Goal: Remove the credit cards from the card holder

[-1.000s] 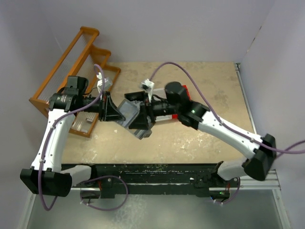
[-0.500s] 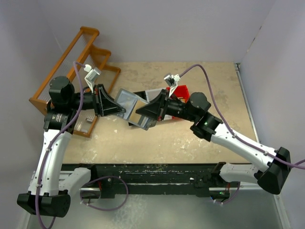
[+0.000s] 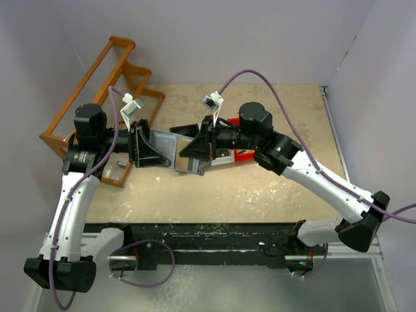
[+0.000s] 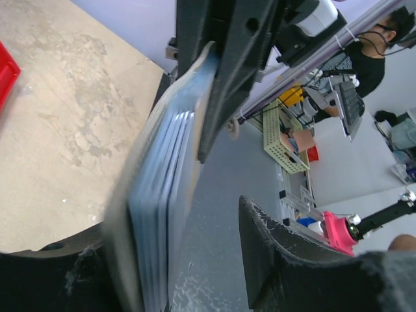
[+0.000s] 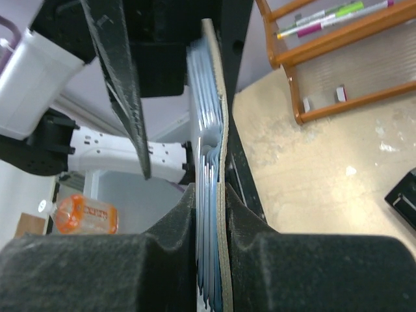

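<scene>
Right wrist view: my right pincer (image 5: pixel 209 214) is clenched on the near end of the card holder (image 5: pixel 221 149), held edge-on above the table (image 5: pixel 312 169), with the credit cards (image 5: pixel 203 117) stacked inside. Beyond, my left pincer (image 4: pixel 172 234) straddles it, released, one finger clear. Farthest stands an orange wooden rack (image 5: pixel 325 58).

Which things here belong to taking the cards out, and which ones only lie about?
Job: card holder; cards.
Lying about: orange rack; pens; red item; black item.
</scene>
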### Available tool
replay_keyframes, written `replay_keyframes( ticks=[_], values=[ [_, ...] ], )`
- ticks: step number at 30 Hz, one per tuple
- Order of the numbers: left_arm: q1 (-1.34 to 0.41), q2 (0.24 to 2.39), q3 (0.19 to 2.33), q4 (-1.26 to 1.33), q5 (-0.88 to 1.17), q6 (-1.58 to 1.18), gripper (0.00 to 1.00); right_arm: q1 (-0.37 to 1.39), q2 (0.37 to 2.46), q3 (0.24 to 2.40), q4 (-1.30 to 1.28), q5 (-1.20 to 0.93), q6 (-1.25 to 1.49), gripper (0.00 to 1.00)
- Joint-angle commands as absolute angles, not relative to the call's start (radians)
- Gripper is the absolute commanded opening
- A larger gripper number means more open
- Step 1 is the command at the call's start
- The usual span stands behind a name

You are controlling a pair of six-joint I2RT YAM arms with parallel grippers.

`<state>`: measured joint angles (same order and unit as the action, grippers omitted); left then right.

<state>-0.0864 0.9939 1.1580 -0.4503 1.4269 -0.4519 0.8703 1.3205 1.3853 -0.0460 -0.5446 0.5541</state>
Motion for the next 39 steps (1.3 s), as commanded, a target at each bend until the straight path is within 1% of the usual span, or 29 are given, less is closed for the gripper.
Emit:
replay_keyframes(
  ticks=[1,5,9,11,14,20,22,24,26,30,33,35,36,38,39],
  values=[
    [-0.087,0.983,1.183,-0.461,1.539,-0.405,0.56,0.874,1.31,1.458,-0.142,-0.613,0.47,0.0],
    [-0.087,0.98,1.184,-0.505,1.576,-0.369,0.49,0.874,1.305,1.46,-0.147,-0.663,0.456,0.0],
    [-0.087,0.979,1.185,-0.545,1.568,-0.331,0.33,0.874,1.31,1.462,-0.135,-0.685,0.459,0.0],
    [-0.087,0.979,1.183,-0.563,1.566,-0.315,0.28,0.874,1.31,1.46,-0.123,-0.696,0.461,0.0],
    [-0.087,0.977,1.184,-0.579,1.583,-0.305,0.28,0.874,1.297,1.44,-0.09,-0.739,0.47,0.0],
    [-0.087,0.965,1.187,-0.617,1.631,-0.284,0.45,0.874,1.284,1.408,-0.029,-0.75,0.493,0.0],
    [-0.087,0.967,1.197,-0.676,1.652,-0.233,0.47,0.874,1.285,1.403,-0.025,-0.747,0.495,0.0],
    [-0.087,0.976,1.217,-0.76,1.666,-0.158,0.46,0.873,1.285,1.401,-0.022,-0.75,0.495,0.0],
    [-0.087,0.993,1.247,-0.869,1.679,-0.067,0.42,0.871,1.285,1.398,-0.022,-0.752,0.494,0.0],
    [-0.086,1.037,1.306,-1.044,1.679,0.106,0.3,0.865,1.276,1.388,-0.022,-0.758,0.492,0.0],
    [-0.086,1.062,1.333,-1.094,1.651,0.16,0.21,0.859,1.267,1.378,-0.026,-0.765,0.486,0.0],
    [-0.086,1.071,1.34,-1.085,1.604,0.145,0.11,0.854,1.263,1.372,-0.024,-0.764,0.486,0.0],
    [-0.086,1.07,1.338,-1.063,1.589,0.115,0.08,0.85,1.263,1.369,-0.024,-0.76,0.486,0.1],
    [-0.086,1.053,1.321,-0.979,1.556,0.016,0.03,0.835,1.265,1.373,-0.039,-0.738,0.486,0.35],
    [-0.086,1.041,1.305,-0.909,1.546,-0.059,0.02,0.82,1.265,1.374,-0.044,-0.732,0.487,0.46]
  ],
)
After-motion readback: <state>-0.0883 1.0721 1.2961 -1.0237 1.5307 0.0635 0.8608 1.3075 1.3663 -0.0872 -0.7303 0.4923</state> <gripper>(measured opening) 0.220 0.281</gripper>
